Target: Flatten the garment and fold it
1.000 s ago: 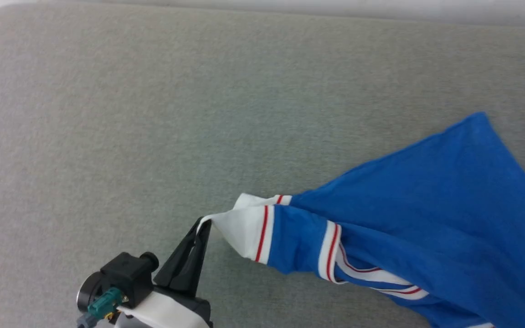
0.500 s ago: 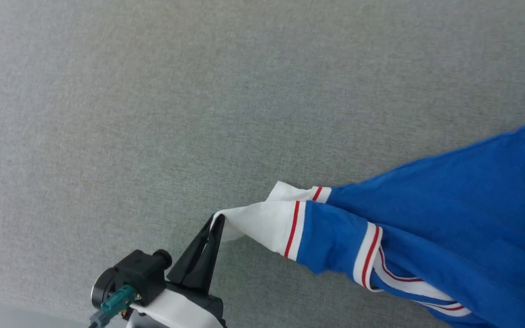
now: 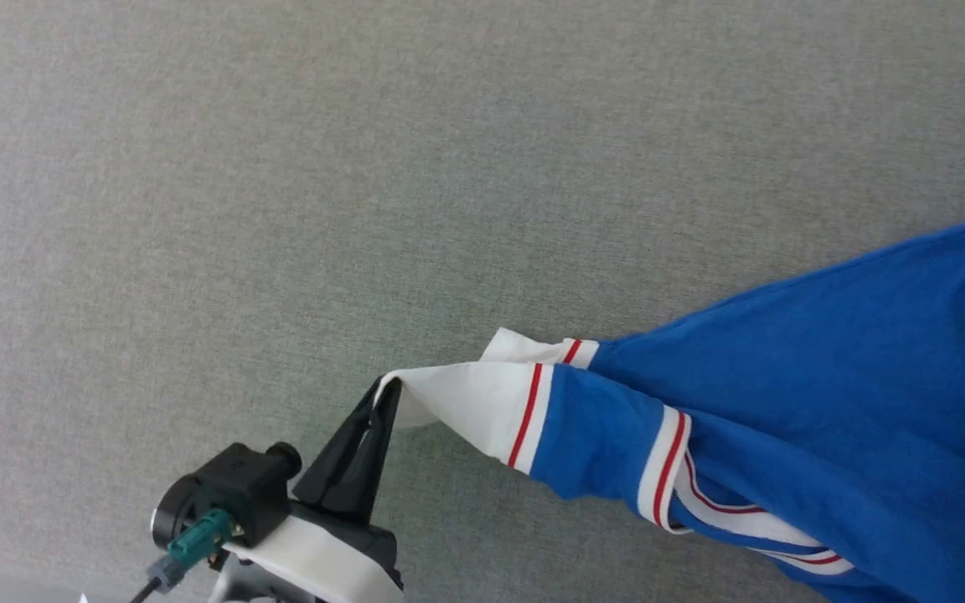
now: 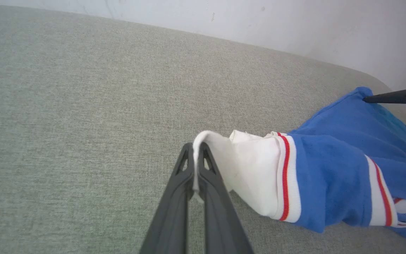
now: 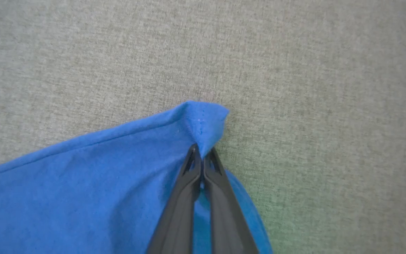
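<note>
Your left gripper (image 3: 385,395) sits at the lower left of the head view. Its fingers are pressed together, pinching the edge of the white sleeve (image 4: 252,169). In the left wrist view a thin fold of white cloth comes up between the two tips and curls over them.

The garment (image 3: 826,402) runs from that pinch off to your right across the grey fabric surface (image 3: 281,209). It has a blue body and a white sleeve end. Red-and-white striped trim (image 3: 524,412) marks where white meets blue, and a second striped band (image 3: 663,469) lies further along. The cloth is drawn into long creases, not flat. Its lower part runs out of the head view at bottom right.

Your right gripper (image 5: 201,151) has its fingers closed tight on a blue corner (image 5: 204,118) of the garment. The corner peaks up just past the tips, hem stitching showing, with grey surface all around it.

In the left wrist view, far right, you see the right gripper's dark finger with its tip at that blue corner. There is a green light behind it, and a pale wall (image 4: 294,28) beyond the surface's rounded far edge.

The sleeve by the left pinch looks lifted slightly, with a shadow beneath it. The angle is poor, so you cannot be sure.

The two grips are well apart, with the garment strung between them.
</note>
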Robot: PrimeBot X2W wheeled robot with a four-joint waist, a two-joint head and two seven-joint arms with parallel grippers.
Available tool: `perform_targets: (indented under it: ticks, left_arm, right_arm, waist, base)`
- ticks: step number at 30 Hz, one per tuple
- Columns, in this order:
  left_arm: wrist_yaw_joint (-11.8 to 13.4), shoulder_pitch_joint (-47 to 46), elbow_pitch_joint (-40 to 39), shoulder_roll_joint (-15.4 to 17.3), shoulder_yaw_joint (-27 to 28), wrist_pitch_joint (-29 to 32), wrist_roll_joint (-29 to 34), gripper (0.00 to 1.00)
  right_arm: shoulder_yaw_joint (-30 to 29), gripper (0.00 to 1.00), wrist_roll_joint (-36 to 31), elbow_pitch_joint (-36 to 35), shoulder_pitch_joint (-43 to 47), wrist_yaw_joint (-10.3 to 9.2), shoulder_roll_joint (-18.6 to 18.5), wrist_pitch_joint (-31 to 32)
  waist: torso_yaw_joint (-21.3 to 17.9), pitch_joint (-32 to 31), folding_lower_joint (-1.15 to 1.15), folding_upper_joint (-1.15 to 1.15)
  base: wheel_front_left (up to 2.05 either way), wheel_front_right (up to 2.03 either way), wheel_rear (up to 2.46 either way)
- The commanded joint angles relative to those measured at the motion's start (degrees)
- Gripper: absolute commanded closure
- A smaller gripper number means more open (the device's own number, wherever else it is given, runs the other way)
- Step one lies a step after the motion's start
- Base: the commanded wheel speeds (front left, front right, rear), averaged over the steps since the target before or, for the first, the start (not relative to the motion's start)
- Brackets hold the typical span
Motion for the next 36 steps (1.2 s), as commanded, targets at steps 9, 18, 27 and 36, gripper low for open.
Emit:
perform_targets:
  ticks: [9,18,27,36]
  left_arm:
    - [-1.43,-9.94,2.79,4.56,4.20,-0.26,4.19,1.00]
    - [-12.48,-31.69,11.66,8.61,7.25,3.03,7.85,1.00]
    - [-20.38,-51.62,27.89,3.07,8.25,4.72,7.40,1.00]
    - [-24.44,-64.57,37.69,1.39,7.47,11.88,7.31,1.00]
  right_arm:
    - [3.35,1.00,3.72,-1.83,-4.60,-0.05,4.08,-12.57]
    - [3.76,1.00,3.49,-0.17,-18.50,-0.05,5.68,-22.86]
    - [6.57,1.00,0.88,9.07,-30.83,-0.05,8.99,-27.36]
    - [10.20,1.00,0.20,15.25,-39.04,-0.05,11.08,-25.61]
  waist:
    - [-5.00,-9.01,0.00,0.00]
    - [-8.85,-17.92,0.00,0.00]
    - [-12.20,-22.39,0.00,0.00]
    - [-15.33,-22.34,0.00,0.00]
  base:
    - [0.00,0.00,0.00]
    - [0.00,0.00,0.00]
    - [0.00,0.00,0.00]
    - [0.00,0.00,0.00]
